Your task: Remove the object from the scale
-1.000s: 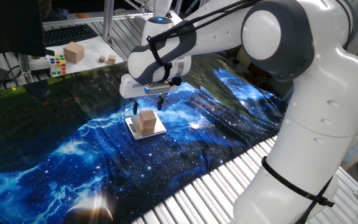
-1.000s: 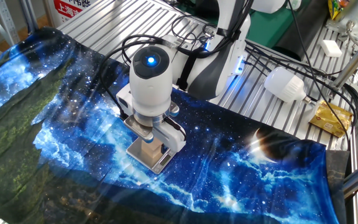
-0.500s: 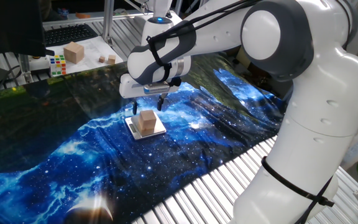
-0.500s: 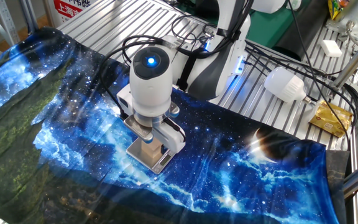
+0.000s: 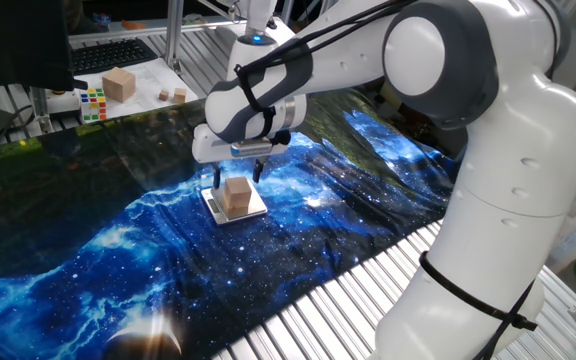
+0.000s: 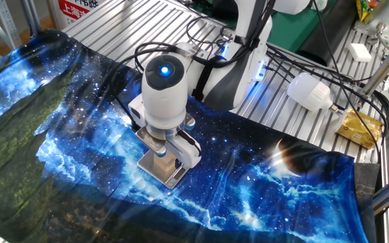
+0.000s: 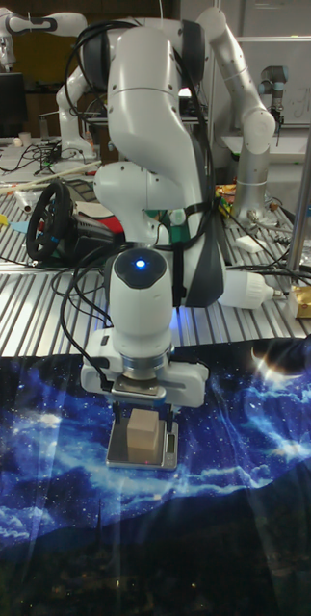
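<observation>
The object, a small light-brown wooden cube [image 5: 234, 194] [image 6: 161, 163] [image 7: 142, 434], stands on the scale [image 5: 256, 210] [image 6: 173, 177] [image 7: 141, 461], a flat silver plate lying on the galaxy-print cloth. My gripper [image 5: 236, 178] [image 6: 162, 154] [image 7: 143, 420] hangs straight above it, open. One dark finger [image 5: 216, 177] is at the cube's left side and the other at its right, level with the cube's upper part. I see a gap between fingers and cube, so they do not touch. The white wrist hides the upper part of the cube in the other fixed view.
A Rubik's cube [image 5: 92, 104], a larger tan cube [image 5: 119, 84] and small blocks [image 5: 172, 95] sit on a white board at the back left. The cloth [image 5: 88, 250] is wrinkled. A white bulb-shaped thing [image 6: 309, 91] and a yellow packet [image 6: 358, 128] lie on the metal slats.
The gripper has dropped slightly, bringing its open fingers lower around the cube. Cube and scale have not moved.
</observation>
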Motion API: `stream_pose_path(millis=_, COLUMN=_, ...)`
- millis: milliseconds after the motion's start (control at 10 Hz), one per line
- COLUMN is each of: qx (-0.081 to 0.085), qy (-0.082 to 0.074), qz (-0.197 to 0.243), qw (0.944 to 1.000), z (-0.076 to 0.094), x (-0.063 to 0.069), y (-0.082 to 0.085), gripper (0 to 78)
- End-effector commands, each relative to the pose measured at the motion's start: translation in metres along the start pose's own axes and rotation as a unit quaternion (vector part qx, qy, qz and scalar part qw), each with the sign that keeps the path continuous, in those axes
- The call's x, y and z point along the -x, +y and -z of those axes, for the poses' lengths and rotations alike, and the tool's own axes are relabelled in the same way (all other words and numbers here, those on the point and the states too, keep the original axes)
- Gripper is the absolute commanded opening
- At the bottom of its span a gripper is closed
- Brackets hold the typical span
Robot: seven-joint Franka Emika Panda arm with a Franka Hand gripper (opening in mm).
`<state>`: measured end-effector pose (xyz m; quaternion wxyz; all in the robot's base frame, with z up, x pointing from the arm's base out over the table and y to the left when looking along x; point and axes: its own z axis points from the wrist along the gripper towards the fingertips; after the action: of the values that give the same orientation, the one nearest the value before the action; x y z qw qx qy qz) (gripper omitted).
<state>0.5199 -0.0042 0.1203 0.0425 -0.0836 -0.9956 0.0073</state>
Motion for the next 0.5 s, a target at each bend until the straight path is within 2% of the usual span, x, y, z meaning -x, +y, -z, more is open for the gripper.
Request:
stream_pose_path(millis=100, qx=0.003, qy=-0.001, qz=-0.009, qw=1.0000, z=-0.0074, x=-0.0016, y=-0.0006, gripper=77.4)
stream_pose_path(millis=500, qx=0.004, qy=-0.001, qz=-0.009, qw=0.9999, z=-0.0160, x=-0.0019, y=-0.0004, gripper=77.4)
